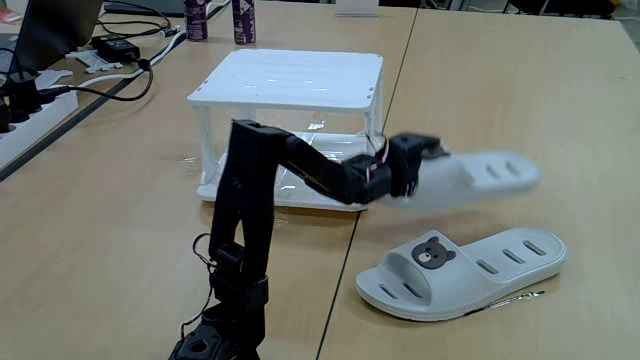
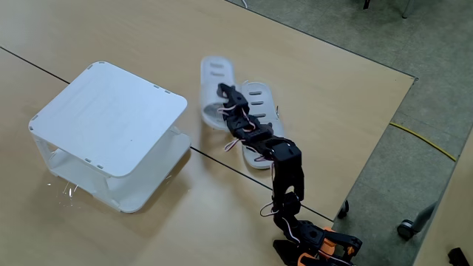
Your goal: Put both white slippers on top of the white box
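In a fixed view looking down at an angle onto the table, your arm (image 1: 290,165) reaches from its base at the bottom edge out to the right, and the gripper (image 1: 432,165) sits closed on the toe end of one white slipper (image 1: 490,172). That slipper is blurred and looks raised off the table (image 1: 120,230), its slotted sole stretching away to the right. The second white slipper (image 1: 462,270) lies flat on the table nearer the camera, with its bear-face badge (image 1: 432,253) facing up and three slots showing along the sole. The white box (image 1: 288,78) stands behind the arm, to the left of the held slipper, and its flat top is bare. You can see cables and a power strip (image 1: 25,115) at the far left edge, and two dark bottles (image 1: 218,20) behind the box.

In a fixed view looking down from above, your arm (image 2: 255,137) runs up from the lower right towards the middle of the table. The gripper (image 2: 222,96) is over the blurred slipper (image 2: 214,89), which lies just beside the other slipper (image 2: 260,111); from here you cannot tell the exact finger contact. The white box (image 2: 111,118) stands well to the left of both slippers, with its top bare
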Robot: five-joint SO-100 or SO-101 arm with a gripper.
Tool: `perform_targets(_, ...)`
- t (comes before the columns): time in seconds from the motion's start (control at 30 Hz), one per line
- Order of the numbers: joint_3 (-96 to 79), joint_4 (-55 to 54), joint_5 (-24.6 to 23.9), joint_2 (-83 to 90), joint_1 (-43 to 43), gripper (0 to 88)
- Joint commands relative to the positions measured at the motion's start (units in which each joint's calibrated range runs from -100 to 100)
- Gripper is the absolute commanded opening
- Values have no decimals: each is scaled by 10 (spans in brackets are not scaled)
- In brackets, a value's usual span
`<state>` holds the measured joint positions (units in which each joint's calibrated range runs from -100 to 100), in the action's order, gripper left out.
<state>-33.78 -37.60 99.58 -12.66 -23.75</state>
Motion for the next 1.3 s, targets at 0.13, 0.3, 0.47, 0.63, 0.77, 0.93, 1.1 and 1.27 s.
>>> perform_targets(0.13, 44, 104, 4, 274, -5, 8)
perform_targets(0.3, 141, 209, 4, 329, -5, 8)
perform_targets(0.47, 175, 253, 4, 338, 6, 8)
perform_targets(0.63, 174, 253, 4, 337, 117, 8)
perform_targets(0.77, 175, 253, 4, 337, 237, 8)
perform_targets(0.93, 175, 253, 4, 337, 367, 8)
perform_targets(1.1, 167, 253, 4, 337, 450, 8)
perform_targets(1.27, 167, 252, 4, 305, 452, 8)
